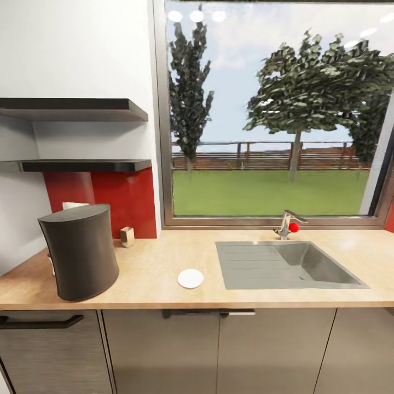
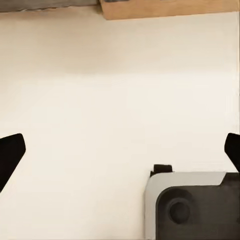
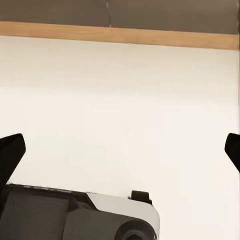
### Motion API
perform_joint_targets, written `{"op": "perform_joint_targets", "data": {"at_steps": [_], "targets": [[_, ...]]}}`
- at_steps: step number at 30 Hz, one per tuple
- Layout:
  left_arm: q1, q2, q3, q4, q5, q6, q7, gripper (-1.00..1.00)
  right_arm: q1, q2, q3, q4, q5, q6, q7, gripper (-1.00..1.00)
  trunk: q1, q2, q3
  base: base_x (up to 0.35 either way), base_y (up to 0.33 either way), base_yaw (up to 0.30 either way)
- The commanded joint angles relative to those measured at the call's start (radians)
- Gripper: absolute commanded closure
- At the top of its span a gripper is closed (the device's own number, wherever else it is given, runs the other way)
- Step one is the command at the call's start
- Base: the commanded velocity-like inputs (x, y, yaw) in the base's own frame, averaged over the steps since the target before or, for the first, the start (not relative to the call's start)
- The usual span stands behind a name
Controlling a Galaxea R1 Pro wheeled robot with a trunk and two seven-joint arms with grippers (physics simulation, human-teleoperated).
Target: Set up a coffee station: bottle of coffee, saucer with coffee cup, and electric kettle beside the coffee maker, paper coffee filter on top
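Two black shelves hang on the wall at the head view's left, a thicker one above and the thinner kitchen shelf (image 1: 87,165) below it, both bare as far as we can see from this low angle. Under them we see the coffee maker (image 1: 80,251) standing on the countertop (image 1: 148,262) near its left end, with something white showing just behind its top and a small wooden block (image 1: 127,236) near the red backsplash (image 1: 128,200). We find the saucer (image 1: 190,278) lying flat between the coffee maker and the sink (image 1: 284,265), near the front edge, apart from both. A tap with a red knob (image 1: 288,224) rises behind the sink, under the window (image 1: 271,109). From the wrists we get what the head camera leaves out: our left gripper (image 2: 120,152) has its dark fingertips (image 2: 10,155) at opposite edges, spread wide over pale floor with nothing between them, above a grey-and-white part of our own base (image 2: 192,205). Our right gripper (image 3: 120,152) is likewise spread and holds nothing, with a wood-coloured strip (image 3: 120,36) beyond the floor
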Motion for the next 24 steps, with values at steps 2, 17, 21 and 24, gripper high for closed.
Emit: {"op": "perform_joint_targets", "data": {"at_steps": [2, 17, 21, 24], "targets": [[-0.001, -0.004, 0.008, -0.056, -0.005, -0.04, -0.001, -1.0, -0.001, 0.002, 0.0, -0.035, 0.006, -0.042, 0.001, -1.0, 0.0, 0.0, 0.0, 0.0, 0.0, 0.0], [-0.046, -0.038, 0.014, -0.243, 0.083, -0.484, 0.0, -1.0, -0.01, 0.107, 0.002, -0.218, 0.006, -0.295, 0.002, -1.0, 0.0, 0.0, 0.0, 0.0, 0.0, 0.0], [-0.108, -0.052, 0.013, -0.251, 0.118, -0.528, -0.001, -1.0, -0.041, 0.128, 0.002, -0.269, 0.004, -0.317, 0.002, -1.0, 0.0, 0.0, 0.0, 0.0, 0.0, 0.0], [-0.166, -0.055, 0.013, -0.253, 0.125, -0.536, -0.001, -1.0, -0.068, 0.141, 0.002, -0.321, 0.004, -0.322, 0.002, -1.0, 0.0, 0.0, 0.0, 0.0, 0.0, 0.0]]}}
